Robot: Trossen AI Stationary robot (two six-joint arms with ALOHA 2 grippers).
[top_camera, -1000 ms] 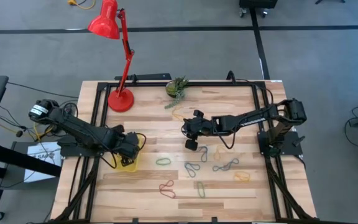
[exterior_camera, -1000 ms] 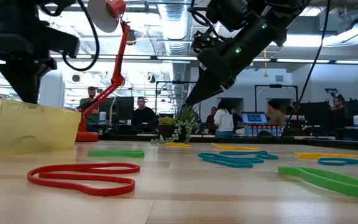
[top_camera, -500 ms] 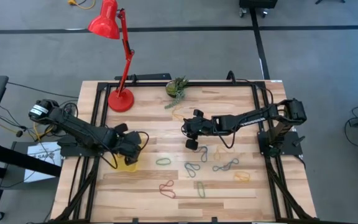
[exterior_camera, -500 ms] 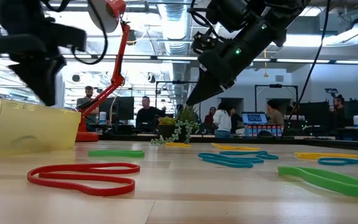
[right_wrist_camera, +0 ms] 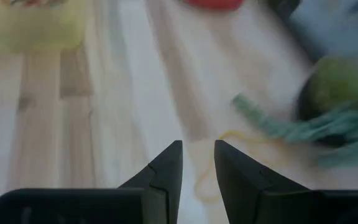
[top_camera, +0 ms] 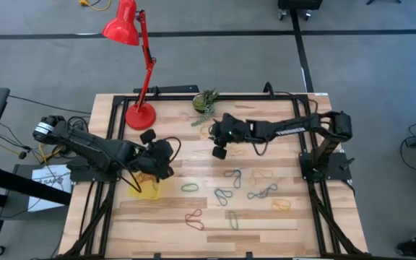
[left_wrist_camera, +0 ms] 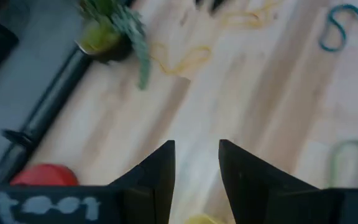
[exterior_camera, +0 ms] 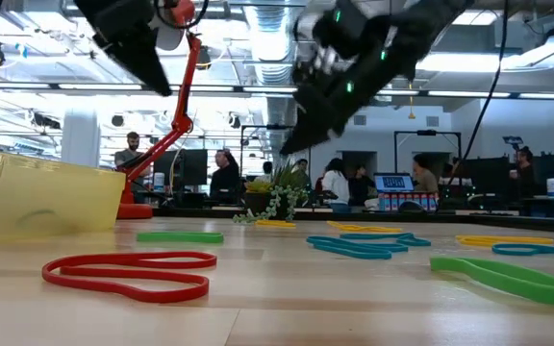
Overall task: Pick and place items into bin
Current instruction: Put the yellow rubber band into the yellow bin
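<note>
The bin (top_camera: 144, 189) is a shallow yellow tray near the table's left side, resting on its base. Loose items lie flat on the wood: a green loop (top_camera: 189, 188), a red one (top_camera: 194, 218), blue ones (top_camera: 231, 175), a yellow one (top_camera: 208, 132) beside the plant. My left gripper (top_camera: 163, 157) hangs open above the table, just beyond the bin's far right corner, nothing between its fingers (left_wrist_camera: 160, 171). My right gripper (top_camera: 219, 148) is open too, raised over the table's middle; the yellow loop (right_wrist_camera: 219, 158) lies just ahead of its fingertips.
A red lamp's base (top_camera: 140, 115) stands at the far left. A green plant clump (top_camera: 206, 101) sits at the far edge's middle. More loops, such as a green one (top_camera: 233, 219) and an orange one (top_camera: 281, 205), lie toward the near right. People stand in the room behind (exterior_camera: 224, 178).
My left gripper has risen from just over the bin and swung toward the far right, now higher above the table. My right gripper has moved toward the far edge, nearer the yellow loop beside the plant. No loop on the table has shifted.
</note>
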